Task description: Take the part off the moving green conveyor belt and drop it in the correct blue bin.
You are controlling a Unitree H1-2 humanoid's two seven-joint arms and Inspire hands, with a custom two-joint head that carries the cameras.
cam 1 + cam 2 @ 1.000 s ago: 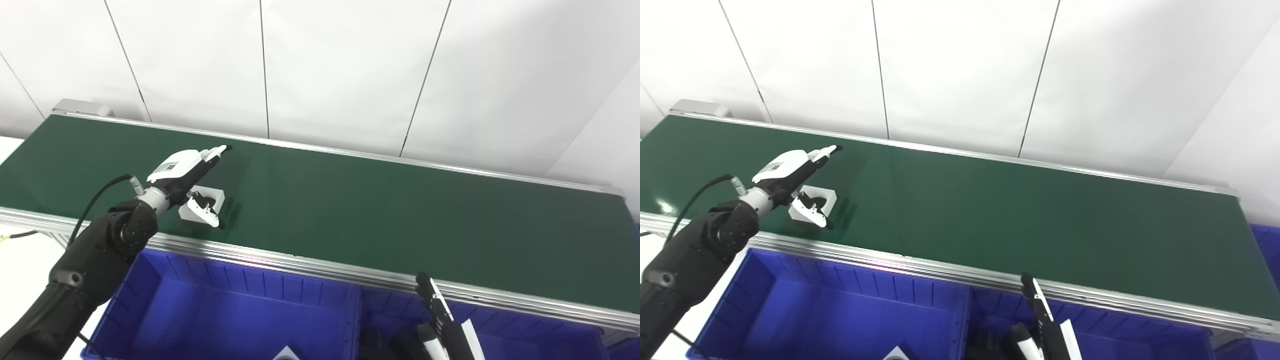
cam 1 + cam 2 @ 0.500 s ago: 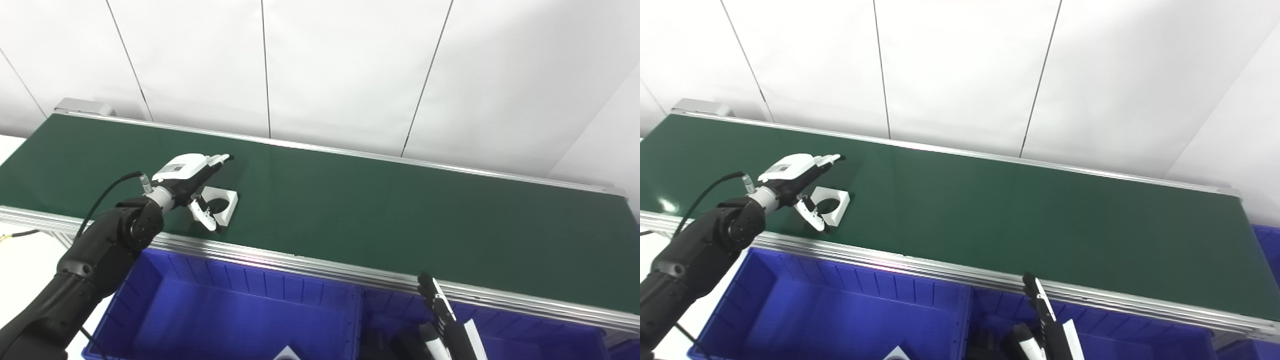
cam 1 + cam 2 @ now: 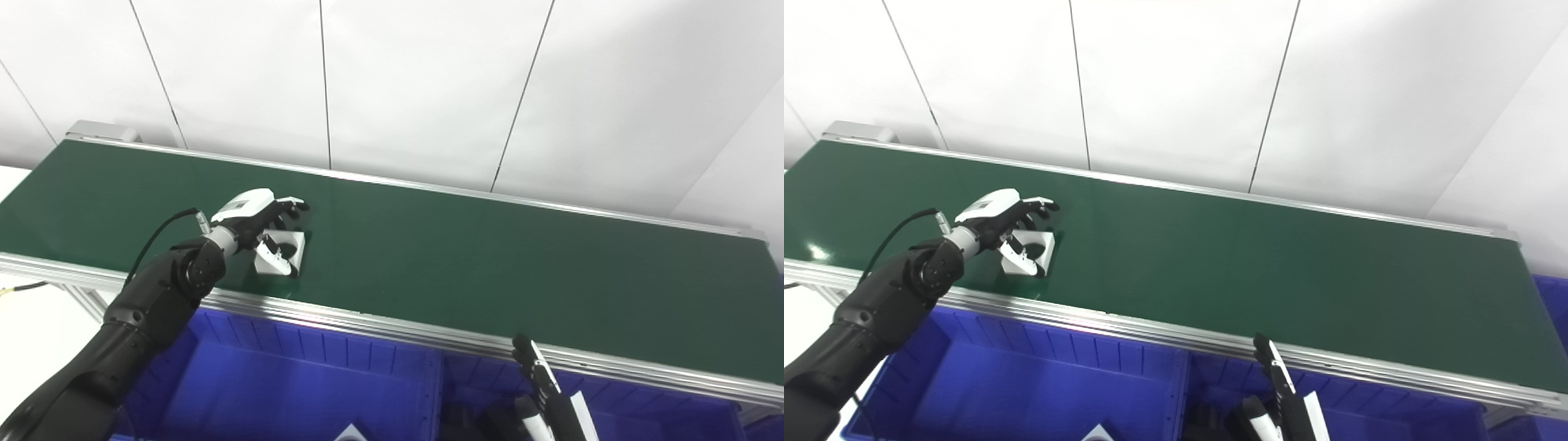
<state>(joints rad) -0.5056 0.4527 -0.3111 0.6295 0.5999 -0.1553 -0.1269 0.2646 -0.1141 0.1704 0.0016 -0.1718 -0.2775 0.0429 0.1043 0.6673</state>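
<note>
My left hand point(image 3: 260, 215) sits in the left-centre of the frame, reaching out over the green conveyor belt point(image 3: 465, 269). Its fingers point(image 3: 293, 207) curl over the far edge of the white part point(image 3: 283, 252) and my thumb point(image 3: 273, 257) presses against the near side, so the hand is closing around the part; whether the grip is firm I cannot tell, and the part appears to rest on the belt surface. The part is a flat, roughly square white block with a round dark hole through its middle. It lies flat with the hole facing up, has no clear long axis, and is turned a little so one corner points toward the lower right of the frame. It lies toward the near rail of the belt, left of centre.

My left arm point(image 3: 141, 312) runs from the lower left corner up to the hand, a black cable looping beside the wrist.

My right hand point(image 3: 542, 392) shows at the bottom edge, right of centre, fingers straight and pointing up toward the belt rail, holding nothing.

Below the belt's near rail, along the bottom of the frame, sit the blue bins point(image 3: 288, 380). A white corner of something peeks up at the bottom edge of the left bin. White wall panels fill the top of the frame.
</note>
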